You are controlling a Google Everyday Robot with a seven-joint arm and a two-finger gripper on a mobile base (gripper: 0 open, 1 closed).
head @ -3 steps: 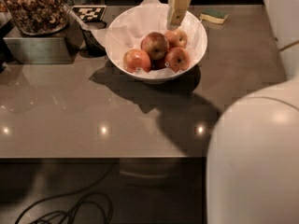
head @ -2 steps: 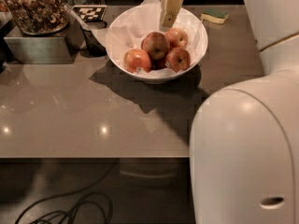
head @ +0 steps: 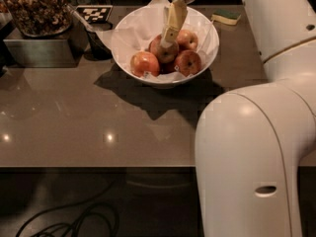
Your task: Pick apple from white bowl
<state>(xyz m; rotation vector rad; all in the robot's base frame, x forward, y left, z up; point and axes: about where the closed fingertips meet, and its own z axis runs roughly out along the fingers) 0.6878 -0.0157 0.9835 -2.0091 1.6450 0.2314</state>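
While the gripper (head: 167, 39) reaches down into the bowl (head: 168, 81) from above, its pale tip sits at the top of the middle apple (head: 163, 53), touching it or just short of it; I cannot tell which. The gripper is spread wide open, though it shows mostly as one yellowish bar slanting down and to the left from a round white head at the top edge.

Five apples lie in the bowl on crumpled white paper (head: 133, 31). The middle apple is highest, one (head: 144, 63) lies at the front left, one (head: 189, 62) at the front right, one low between these two, and one (head: 186, 38) behind on the right. They are red with yellow patches and press against each other.

The bowl stands on a brown counter (head: 98, 117), towards its far side, and casts a dark shadow forward. To its left, well apart, a clear container of nuts (head: 37, 9) rests on a metal box (head: 39, 51). A black-and-white tag (head: 94, 13) lies behind, between the box and the bowl. A green-and-yellow sponge (head: 226, 17) lies just right of the bowl's rim. The white arm (head: 256, 157) fills the right side, its big joint in the foreground. Dark cables (head: 74, 221) curl on the floor below the counter's near edge.
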